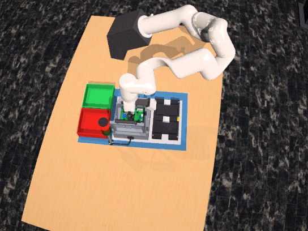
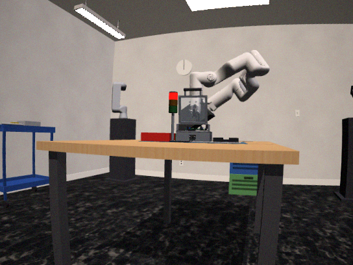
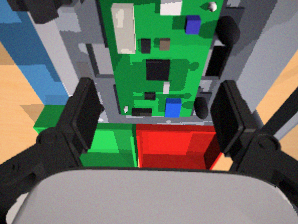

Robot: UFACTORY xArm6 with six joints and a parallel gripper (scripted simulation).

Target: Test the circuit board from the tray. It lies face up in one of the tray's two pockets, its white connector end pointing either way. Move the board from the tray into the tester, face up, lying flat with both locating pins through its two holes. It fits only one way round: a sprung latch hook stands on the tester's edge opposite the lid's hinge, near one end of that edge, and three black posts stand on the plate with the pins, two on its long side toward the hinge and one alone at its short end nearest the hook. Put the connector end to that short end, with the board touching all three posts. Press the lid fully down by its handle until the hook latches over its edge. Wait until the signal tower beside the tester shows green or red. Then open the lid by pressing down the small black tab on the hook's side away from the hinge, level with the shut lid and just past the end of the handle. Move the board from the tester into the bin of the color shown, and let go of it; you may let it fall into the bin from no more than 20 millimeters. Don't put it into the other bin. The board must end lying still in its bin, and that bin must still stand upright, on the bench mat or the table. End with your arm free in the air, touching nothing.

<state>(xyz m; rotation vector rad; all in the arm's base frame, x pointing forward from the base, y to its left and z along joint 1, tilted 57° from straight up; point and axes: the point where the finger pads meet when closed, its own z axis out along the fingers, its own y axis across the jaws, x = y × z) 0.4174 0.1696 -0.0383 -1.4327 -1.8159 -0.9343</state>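
Observation:
The green circuit board (image 3: 160,60) lies face up on the tester's plate, its white connector at the far end in the wrist view. It also shows in the overhead view (image 1: 135,114). The tester's lid (image 2: 193,110) stands open and upright. My gripper (image 3: 156,94) is open and empty, low over the board, with one finger on each long side of its near end. The signal tower (image 2: 172,101) shows red at the top. The red bin (image 1: 93,123) and the green bin (image 1: 99,96) stand left of the tester.
The black tray (image 1: 166,119) with two empty pockets sits right of the tester on the blue mat. The tower's post (image 1: 105,130) stands at the tester's near left corner. Black posts (image 3: 227,32) flank the board.

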